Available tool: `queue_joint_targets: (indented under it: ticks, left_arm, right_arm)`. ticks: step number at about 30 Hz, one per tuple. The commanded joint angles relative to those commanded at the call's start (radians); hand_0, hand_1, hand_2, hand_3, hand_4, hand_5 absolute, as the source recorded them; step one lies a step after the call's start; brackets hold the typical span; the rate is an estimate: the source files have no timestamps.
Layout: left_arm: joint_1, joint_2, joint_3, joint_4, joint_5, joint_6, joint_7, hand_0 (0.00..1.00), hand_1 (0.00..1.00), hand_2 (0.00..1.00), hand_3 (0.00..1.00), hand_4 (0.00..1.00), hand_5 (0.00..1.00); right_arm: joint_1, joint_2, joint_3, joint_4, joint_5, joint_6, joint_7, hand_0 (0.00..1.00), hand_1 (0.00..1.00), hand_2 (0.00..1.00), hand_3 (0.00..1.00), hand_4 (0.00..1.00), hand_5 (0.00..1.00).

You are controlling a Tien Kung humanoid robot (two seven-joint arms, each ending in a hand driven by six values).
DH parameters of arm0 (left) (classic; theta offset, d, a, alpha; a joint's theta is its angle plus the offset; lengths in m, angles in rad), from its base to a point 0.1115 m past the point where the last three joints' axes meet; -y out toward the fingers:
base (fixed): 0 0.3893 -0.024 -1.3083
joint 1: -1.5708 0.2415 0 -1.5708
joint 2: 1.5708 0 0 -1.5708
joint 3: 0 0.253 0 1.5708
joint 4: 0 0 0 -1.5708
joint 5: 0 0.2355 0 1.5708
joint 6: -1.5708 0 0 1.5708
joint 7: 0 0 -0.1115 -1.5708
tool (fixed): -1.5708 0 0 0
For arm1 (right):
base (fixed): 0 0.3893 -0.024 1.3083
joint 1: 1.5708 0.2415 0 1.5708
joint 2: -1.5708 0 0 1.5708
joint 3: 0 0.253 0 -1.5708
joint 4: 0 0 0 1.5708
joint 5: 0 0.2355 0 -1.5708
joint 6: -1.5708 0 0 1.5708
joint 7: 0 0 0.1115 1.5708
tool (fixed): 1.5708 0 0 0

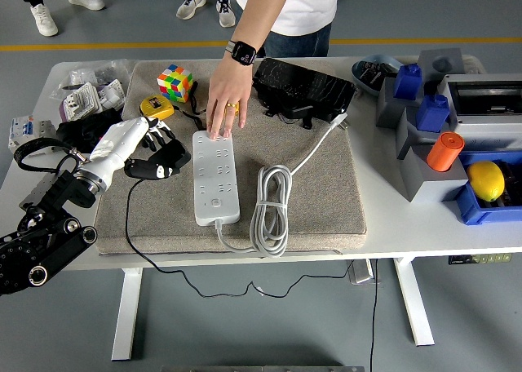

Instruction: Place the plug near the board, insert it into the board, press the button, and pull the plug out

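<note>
Plug (160, 170) gripped in left hand (151, 148), fingers curled round it, just left of board (215, 177). Board flat on mat (326, 192), cable (271, 209) coiled right. Person's hand (224, 103) pinning board's far end.

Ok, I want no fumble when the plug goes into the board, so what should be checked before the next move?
1. Left hand grips the black plug: ok.
2. Plug beside the power strip, not over a socket: not ok.
3. Prong direction: cannot tell.
4. Strip steadied by the person's hand on its far end: ok.
5. Sockets nearest the plug uncovered: ok.
</note>
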Motion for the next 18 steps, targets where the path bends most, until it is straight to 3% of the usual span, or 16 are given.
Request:
queue_joint_targets:
  ticks: [11,18]
  left_arm:
    - [-0.089,0.049,0.134,-0.058,-0.061,-0.055,-0.110,0.362,0.386,0.421,0.532,0.883,0.002]
    - [-0.144,0.071,0.202,-0.072,-0.050,-0.083,-0.140,0.368,0.387,0.414,0.531,0.878,0.007]
  right_arm:
    - [0.001,-0.001,0.000,0.000,0.002,0.002,0.001,0.709,0.713,0.716,0.606,0.998,0.622]
    - [0.004,-0.004,-0.003,-0.001,0.004,0.002,0.002,0.709,0.714,0.716,0.605,0.998,0.621]
